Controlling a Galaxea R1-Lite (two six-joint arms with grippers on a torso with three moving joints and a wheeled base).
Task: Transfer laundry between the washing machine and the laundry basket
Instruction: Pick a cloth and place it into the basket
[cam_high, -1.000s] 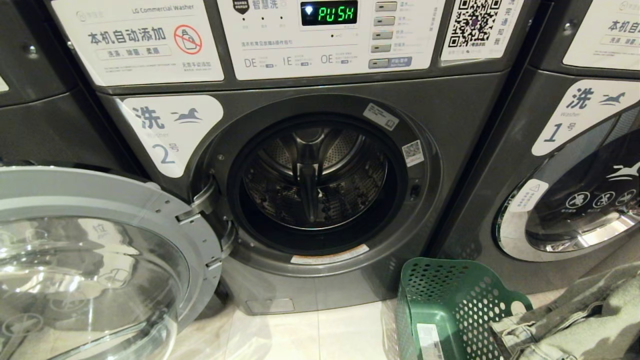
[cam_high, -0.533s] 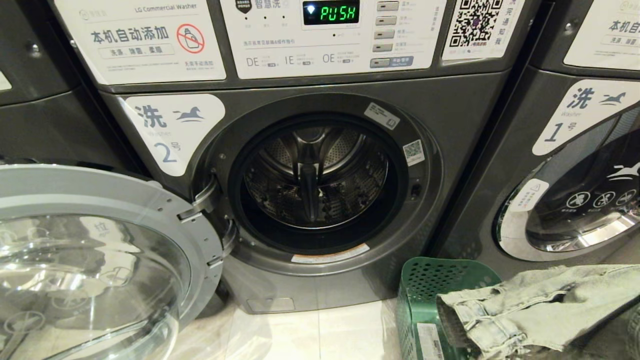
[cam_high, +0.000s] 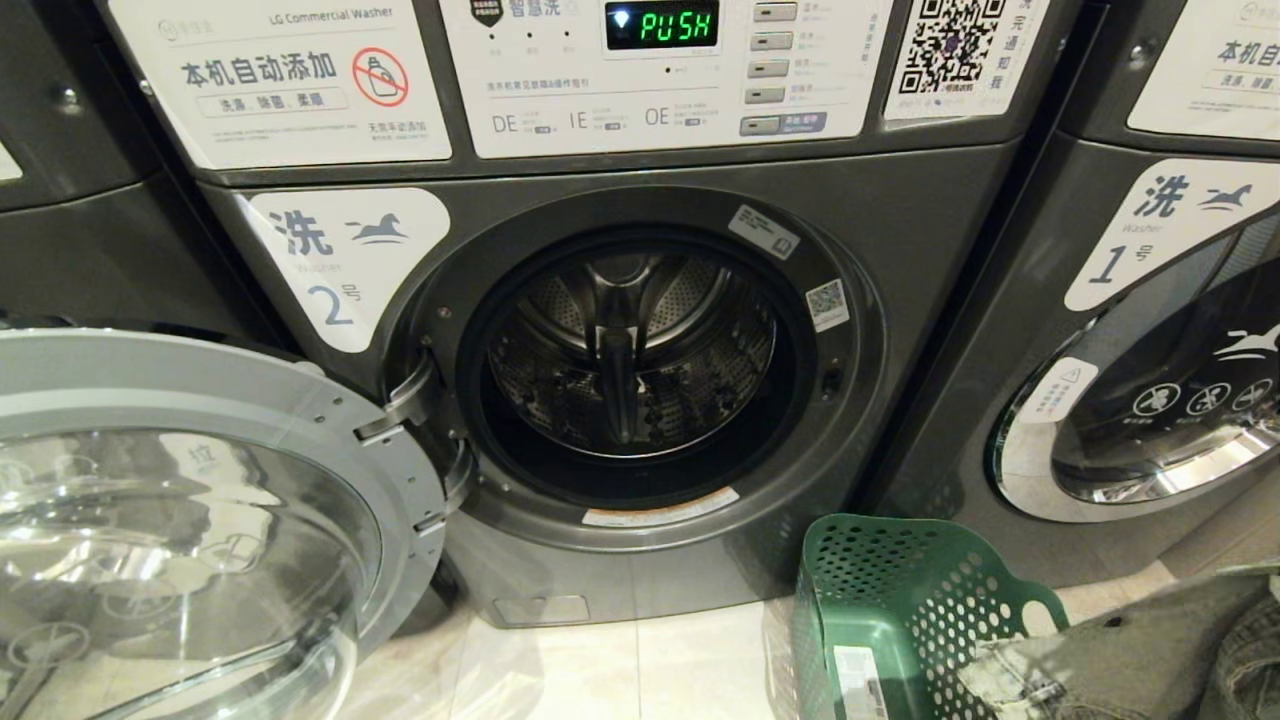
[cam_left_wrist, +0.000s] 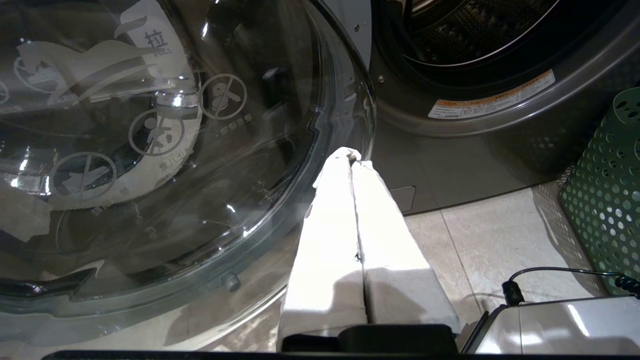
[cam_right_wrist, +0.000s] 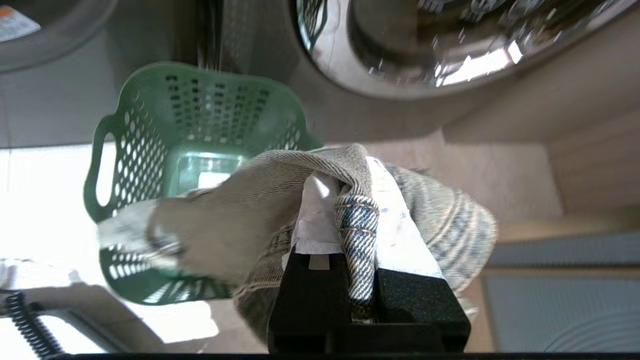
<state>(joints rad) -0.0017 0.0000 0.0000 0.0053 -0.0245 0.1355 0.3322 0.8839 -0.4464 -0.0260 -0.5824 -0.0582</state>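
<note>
Denim jeans (cam_right_wrist: 260, 210) were gripped firmly by the right gripper (cam_right_wrist: 357, 220) above the green basket (cam_right_wrist: 150, 150), the washing machine drum (cam_high: 630, 350) looked empty, and the left gripper (cam_left_wrist: 352, 162) was clenched on nothing.

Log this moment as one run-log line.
right gripper shut on jeans | above green basket | left gripper shut | washer door open

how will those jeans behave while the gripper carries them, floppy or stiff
Probably floppy: the jeans drape in folds around the right gripper, pinched by one seam. Likely fairly heavy for cloth, being thick denim. The hanging part may swing and snag the green basket.
</note>
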